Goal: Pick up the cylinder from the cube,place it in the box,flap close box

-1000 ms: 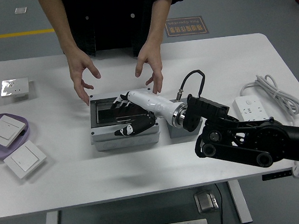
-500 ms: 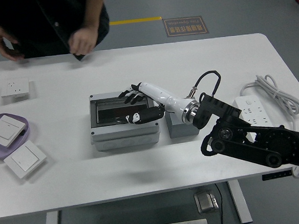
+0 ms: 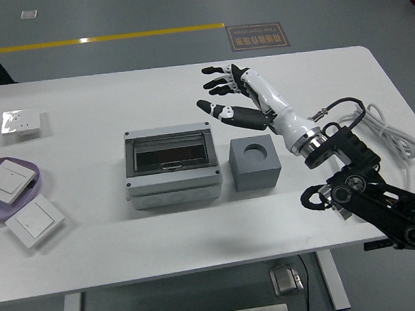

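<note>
White table [image 3: 199,234], grey floor with yellow line behind. Grey box [image 3: 172,164] mid-table, dark flap down. Grey cube [image 3: 256,163] just right of it, socket empty; cylinder not visible, likely inside box. Right hand [image 3: 240,96] raised beyond cube, fingers spread, holding nothing. Step judged: flap closed; lift right hand and withdraw it from box, to the right.
</note>
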Motion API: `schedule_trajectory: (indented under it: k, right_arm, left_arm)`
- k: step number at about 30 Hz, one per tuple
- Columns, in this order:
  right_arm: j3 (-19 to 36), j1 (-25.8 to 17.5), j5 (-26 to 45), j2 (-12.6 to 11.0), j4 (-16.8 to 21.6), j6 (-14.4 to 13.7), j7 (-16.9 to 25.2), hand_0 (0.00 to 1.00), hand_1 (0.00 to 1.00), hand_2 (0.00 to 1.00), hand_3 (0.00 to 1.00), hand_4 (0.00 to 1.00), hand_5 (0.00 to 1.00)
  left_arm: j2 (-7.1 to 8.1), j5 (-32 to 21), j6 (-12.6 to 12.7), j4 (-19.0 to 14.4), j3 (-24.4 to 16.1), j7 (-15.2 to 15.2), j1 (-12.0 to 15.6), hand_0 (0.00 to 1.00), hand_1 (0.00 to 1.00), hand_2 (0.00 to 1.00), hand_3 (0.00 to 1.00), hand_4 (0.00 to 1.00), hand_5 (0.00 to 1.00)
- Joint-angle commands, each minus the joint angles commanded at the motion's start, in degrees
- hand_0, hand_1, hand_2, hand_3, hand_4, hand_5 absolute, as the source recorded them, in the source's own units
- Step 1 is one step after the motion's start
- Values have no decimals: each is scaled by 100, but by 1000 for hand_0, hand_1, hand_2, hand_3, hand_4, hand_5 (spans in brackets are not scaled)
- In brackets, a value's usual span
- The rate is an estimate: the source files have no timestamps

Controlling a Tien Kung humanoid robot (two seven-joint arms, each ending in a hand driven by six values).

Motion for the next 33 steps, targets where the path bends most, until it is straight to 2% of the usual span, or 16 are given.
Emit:
schedule_trajectory:
  k: [4, 7, 12, 19, 20, 21, 33]
  right_arm:
    - [531, -315, -339, -33, -154, -70, -1, 711, 660, 670, 725, 836, 441]
    - [773, -489, -223, -65, -251, -114, 128, 711, 660, 670, 725, 836, 441]
    - [923, -687, 366, -88, -442, -215, 628, 719, 669, 668, 723, 830, 452]
    - [1063, -840, 1354, 13, -651, -286, 1349, 732, 675, 673, 731, 827, 439]
    - [1068, -847, 1452, 16, -662, -290, 1376, 732, 675, 673, 731, 827, 439]
    - [1068, -854, 1533, 15, -673, -298, 1393, 755, 690, 684, 774, 811, 427]
    - [909, -841, 1779, 39, -929, -456, 1455, 762, 704, 695, 791, 813, 416]
  left_arm:
    - [1, 20, -3, -2, -6, 8, -27, 613, 629, 613, 641, 729, 304]
    - [11, 33, -4, -3, -6, 9, -22, 613, 629, 613, 641, 729, 304]
    - [27, 57, -3, 3, -20, 15, 27, 613, 629, 613, 641, 730, 304]
    - [-2, 44, -11, 9, -24, 19, 44, 613, 629, 613, 640, 729, 303]
    - [-4, 45, -11, 9, -23, 18, 37, 613, 629, 613, 640, 729, 303]
    - [-3, 33, -12, 10, -13, 12, 30, 613, 629, 612, 640, 729, 299]
    - [46, -30, -16, 0, -29, -44, 47, 613, 629, 612, 640, 727, 296]
